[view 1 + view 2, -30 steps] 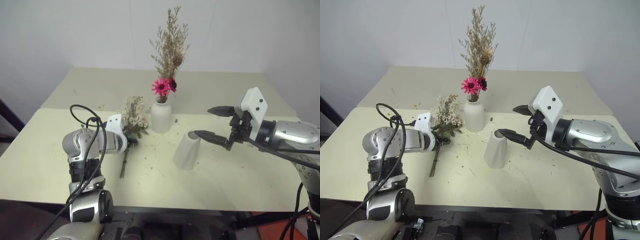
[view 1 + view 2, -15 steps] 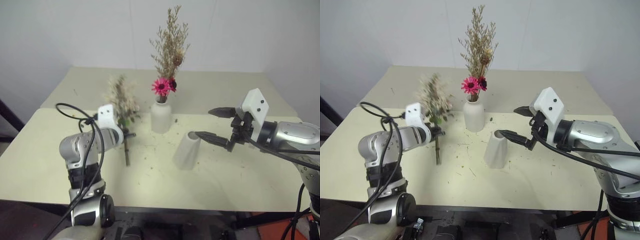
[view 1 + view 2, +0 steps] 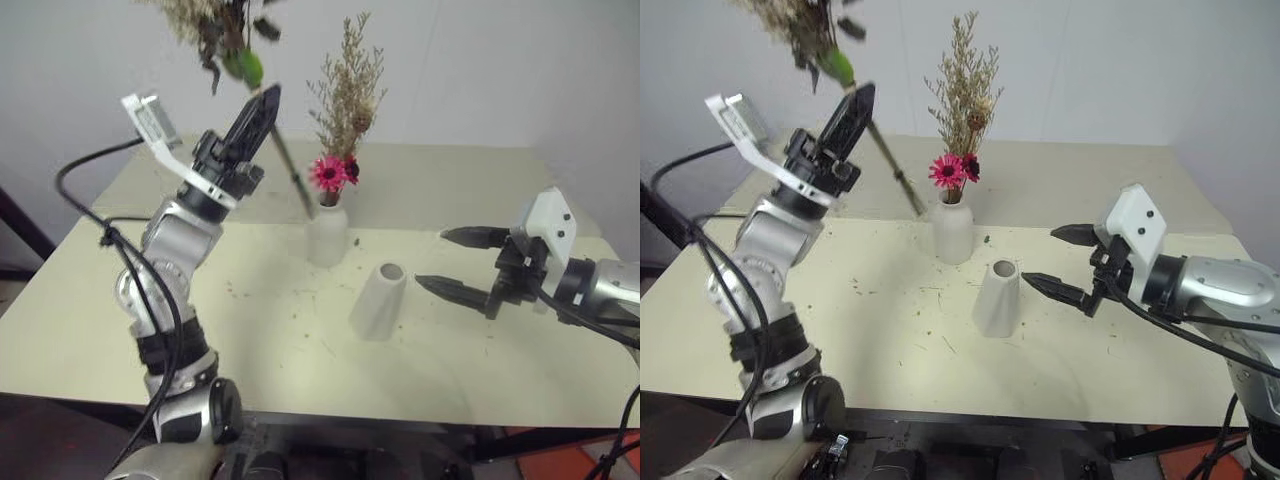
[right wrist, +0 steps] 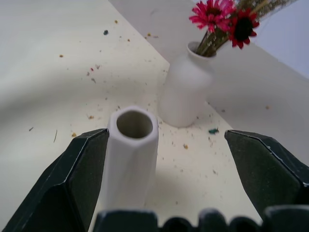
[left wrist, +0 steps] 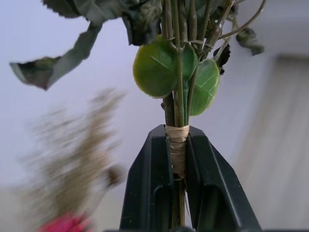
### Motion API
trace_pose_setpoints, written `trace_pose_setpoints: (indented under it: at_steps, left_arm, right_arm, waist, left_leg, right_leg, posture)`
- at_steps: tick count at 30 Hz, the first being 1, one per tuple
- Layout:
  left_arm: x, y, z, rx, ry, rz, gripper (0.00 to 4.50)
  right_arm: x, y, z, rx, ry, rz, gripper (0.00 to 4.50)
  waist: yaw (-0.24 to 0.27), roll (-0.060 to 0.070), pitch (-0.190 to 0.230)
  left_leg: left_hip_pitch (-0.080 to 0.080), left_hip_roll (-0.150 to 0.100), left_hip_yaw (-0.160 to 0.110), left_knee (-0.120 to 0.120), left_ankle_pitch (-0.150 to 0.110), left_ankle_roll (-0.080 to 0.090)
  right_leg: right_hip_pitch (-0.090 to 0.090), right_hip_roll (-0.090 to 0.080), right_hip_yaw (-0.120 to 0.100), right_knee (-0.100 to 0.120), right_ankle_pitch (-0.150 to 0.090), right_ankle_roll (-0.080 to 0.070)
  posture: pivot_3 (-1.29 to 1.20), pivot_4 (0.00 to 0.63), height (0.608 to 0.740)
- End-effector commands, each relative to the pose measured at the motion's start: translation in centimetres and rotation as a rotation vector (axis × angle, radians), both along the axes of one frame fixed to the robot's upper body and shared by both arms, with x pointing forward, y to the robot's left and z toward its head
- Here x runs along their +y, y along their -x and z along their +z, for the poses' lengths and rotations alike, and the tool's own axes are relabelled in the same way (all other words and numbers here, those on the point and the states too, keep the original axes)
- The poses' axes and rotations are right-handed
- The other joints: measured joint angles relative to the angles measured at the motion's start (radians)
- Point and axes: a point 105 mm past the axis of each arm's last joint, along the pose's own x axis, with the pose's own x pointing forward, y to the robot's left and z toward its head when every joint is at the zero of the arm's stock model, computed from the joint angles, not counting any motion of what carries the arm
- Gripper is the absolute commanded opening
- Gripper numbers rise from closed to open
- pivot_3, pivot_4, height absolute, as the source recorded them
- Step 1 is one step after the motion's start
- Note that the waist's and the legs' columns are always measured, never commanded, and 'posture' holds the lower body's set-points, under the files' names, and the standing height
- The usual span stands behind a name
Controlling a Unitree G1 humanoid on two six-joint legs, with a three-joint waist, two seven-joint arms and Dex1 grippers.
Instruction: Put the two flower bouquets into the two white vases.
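My left gripper (image 3: 262, 104) is raised high at the left and is shut on the taped stem of the green-leaved bouquet (image 5: 176, 67). The flower heads (image 3: 205, 22) run off the top of the view, and the stem (image 3: 292, 178) slants down toward the round white vase (image 3: 326, 236). That vase holds the dried-grass bouquet (image 3: 346, 92) with its magenta daisy (image 3: 326, 172). The white cone vase (image 3: 378, 300) stands empty in the middle of the table. Just right of it, my right gripper (image 3: 432, 258) is open, its fingertips apart from the vase.
Two cream tables stand pushed together, a near one (image 3: 250, 350) and a far one (image 3: 450, 175). Bits of dried plant (image 3: 300, 305) lie scattered around the vases. A pale wall rises behind the far table.
My left gripper closed on the bouquet lying on the table, lifted it high and swung it upright. The right gripper has drifted slightly right and is still open.
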Motion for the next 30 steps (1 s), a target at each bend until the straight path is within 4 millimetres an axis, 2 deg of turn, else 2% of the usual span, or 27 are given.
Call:
trace_pose_setpoints:
  at_steps: [1, 6, 13, 22, 30]
  left_arm:
    - [-1.7, -0.1, 0.7, -0.063, 0.05, -0.224, 0.11]
    - [-4.4, -0.5, -0.3, -0.138, -0.031, -0.408, 0.11]
    - [-6.9, -1.5, -2.0, -0.255, -0.132, -0.476, 0.11]
    - [-8.3, -2.4, -3.1, -0.241, -0.147, -0.509, 0.11]
    - [-9.6, -1.6, -3.9, -0.235, -0.147, -0.559, 0.11]
  right_arm:
    - [-0.6, 0.7, 0.9, -0.065, 0.016, -0.044, 4.5]
    - [-1.4, 1.6, 0.4, -0.06, 0.017, -0.103, 4.5]
    - [-1.9, 2.6, -0.3, -0.059, 0.0, -0.184, 4.5]
    - [-2.7, 3.3, -0.8, -0.043, 0.013, -0.241, 4.5]
    - [-2.8, 3.4, -1.4, -0.034, 0.011, -0.254, 4.5]
  waist:
    - [-0.004, 0.0, 0.0]
    - [-0.006, 0.0, 0.0]
    - [-0.006, 0.0, 0.0]
    - [-0.005, 0.0, 0.0]
    - [-0.005, 0.0, 0.0]
  left_leg:
    - [0.0, 0.0, 0.0, 0.0, 0.0, 0.0]
    - [-0.002, 0.0, 0.0, 0.0, 0.0, 0.0]
    - [-0.001, 0.0, 0.0, 0.0, 0.0, 0.001]
    - [-0.002, 0.0, 0.0, 0.0, 0.0, 0.001]
    - [-0.001, 0.0, 0.0, 0.0, 0.0, 0.001]
  right_leg:
    - [0.0, 0.0, 0.0, 0.0, -0.001, 0.002]
    - [-0.002, 0.0, 0.0, 0.0, -0.001, 0.001]
    - [-0.001, 0.0, 0.0, 0.0, 0.0, 0.0]
    - [-0.002, 0.0, 0.0, 0.0, -0.002, 0.003]
    - [-0.002, 0.0, 0.0, 0.0, -0.002, 0.003]
  posture:
    - [0.0, 0.15, 0.74]
    - [0.0, 0.15, 0.74]
    - [0.0, 0.15, 0.74]
    - [0.0, 0.15, 0.74]
    - [0.0, 0.15, 0.74]
